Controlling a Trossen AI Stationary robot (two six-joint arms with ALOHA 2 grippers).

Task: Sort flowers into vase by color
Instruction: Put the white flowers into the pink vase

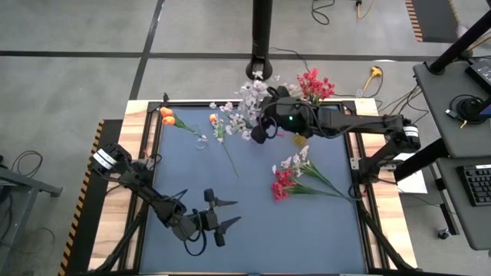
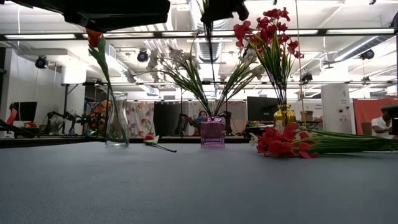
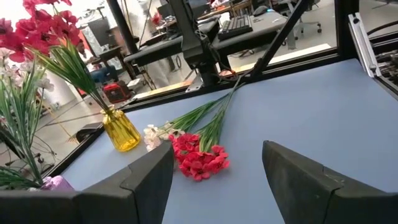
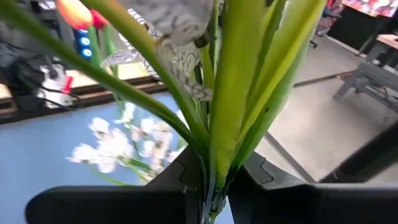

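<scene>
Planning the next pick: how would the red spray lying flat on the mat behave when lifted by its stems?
The red spray would probably droop at the blossom end, since its thin stems run long. It looks light. Its stems tangle with the white spray beside it, so that may drag along.

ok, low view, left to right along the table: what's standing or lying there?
Clear glass vase holding an orange bud → loose stem lying flat → purple vase with pale sprays → yellow vase with red blossoms → red-and-white bunch lying on the mat.
</scene>
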